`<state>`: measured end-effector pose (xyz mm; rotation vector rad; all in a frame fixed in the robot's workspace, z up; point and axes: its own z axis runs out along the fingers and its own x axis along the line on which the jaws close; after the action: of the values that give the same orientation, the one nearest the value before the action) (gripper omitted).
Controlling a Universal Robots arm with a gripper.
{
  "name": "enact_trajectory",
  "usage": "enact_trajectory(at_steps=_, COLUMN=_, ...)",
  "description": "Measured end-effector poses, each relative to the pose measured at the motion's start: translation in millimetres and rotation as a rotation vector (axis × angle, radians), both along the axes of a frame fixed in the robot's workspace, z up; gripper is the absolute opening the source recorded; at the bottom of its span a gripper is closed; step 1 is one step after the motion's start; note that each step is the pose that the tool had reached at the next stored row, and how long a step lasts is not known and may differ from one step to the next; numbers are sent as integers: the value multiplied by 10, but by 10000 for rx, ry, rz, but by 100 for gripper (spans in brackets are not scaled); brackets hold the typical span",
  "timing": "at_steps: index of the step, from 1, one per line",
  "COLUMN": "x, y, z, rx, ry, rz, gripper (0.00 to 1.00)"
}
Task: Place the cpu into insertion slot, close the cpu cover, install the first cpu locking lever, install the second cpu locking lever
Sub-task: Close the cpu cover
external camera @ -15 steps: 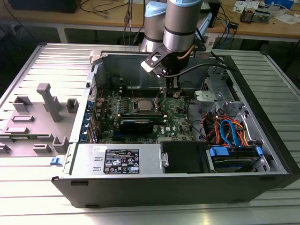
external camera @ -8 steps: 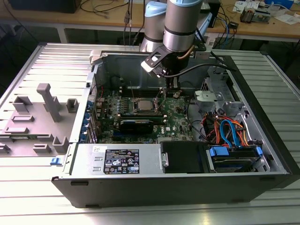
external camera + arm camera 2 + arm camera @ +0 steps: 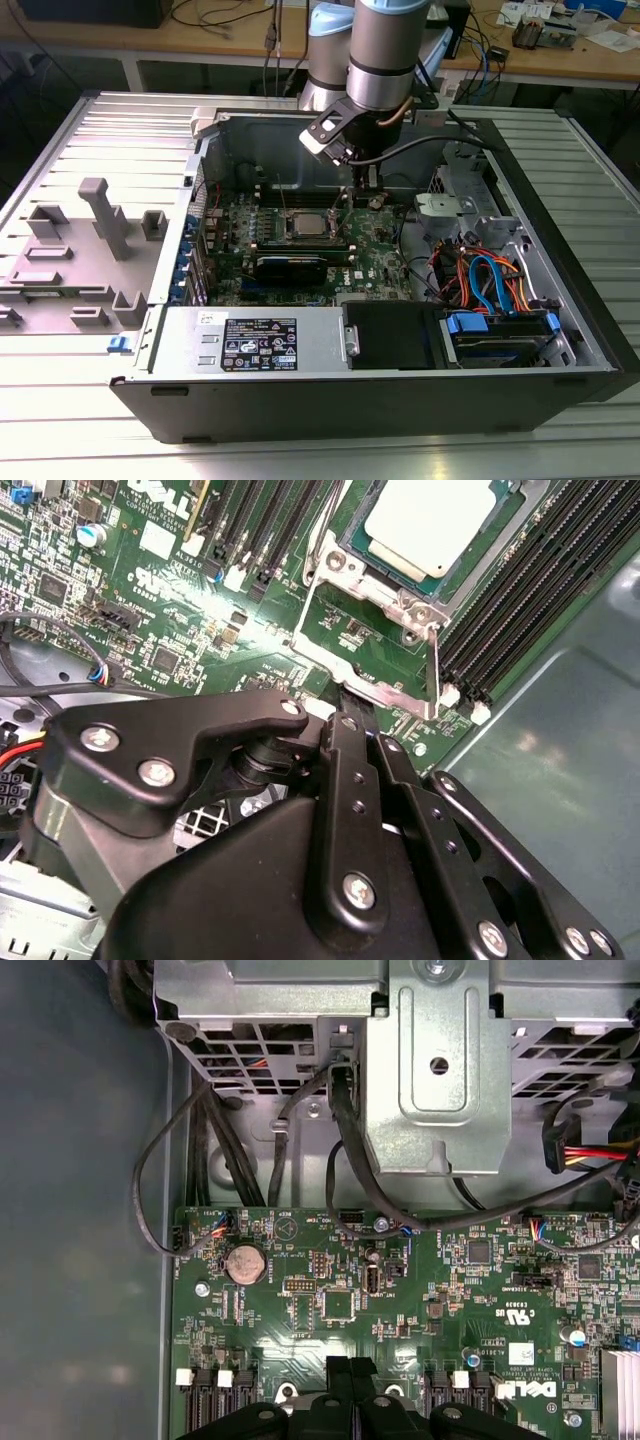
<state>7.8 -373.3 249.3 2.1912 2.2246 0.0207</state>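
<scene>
One arm, one open computer case (image 3: 400, 400) lying on its side.

Exterior view, from its left to its right:
- A grey plastic fixture (image 3: 85, 250) stands on the table just beside the case.
- The green circuit board (image 3: 380, 260) lies flat inside the case.
- The cpu (image 3: 305, 222) sits in the middle of the board, silver top up.
- The arm (image 3: 385, 50) reaches down from above, with the gripper (image 3: 355, 195) low over the board, just to the view's right of the chip.
- A drive bay with blue cables (image 3: 490, 290) fills the near right corner.

Second wrist view adds detail:
- The cpu (image 3: 430, 520) is seated in the insertion slot (image 3: 395, 580).
- The cpu cover (image 3: 360, 680) is swung open off the chip, and green board shows through its cut-out.
- The gripper (image 3: 348, 715) has its tip right at the cover's near edge.

First wrist view looks the other way along the board:
- A coin cell (image 3: 245, 1263) sits on the board near its far edge; black cables (image 3: 340, 1160) and a grey metal bracket (image 3: 435, 1070) lie beyond the board.
- The fingers (image 3: 338, 1372) are drawn together side by side. I cannot tell whether they pinch the cover's edge.

Surface: a slatted aluminium table (image 3: 70, 410). Room: a wooden bench (image 3: 230, 45) runs behind it, with loose cables on top.
</scene>
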Motion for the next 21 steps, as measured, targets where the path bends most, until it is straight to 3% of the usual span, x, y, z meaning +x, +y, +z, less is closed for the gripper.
enact_trajectory(at_steps=5, x=-93, y=0, z=0, rx=0, ry=0, rz=-1, gripper=11)
enact_trajectory(at_steps=21, x=-152, y=0, z=0, rx=-1, ry=0, rz=-1, gripper=11)
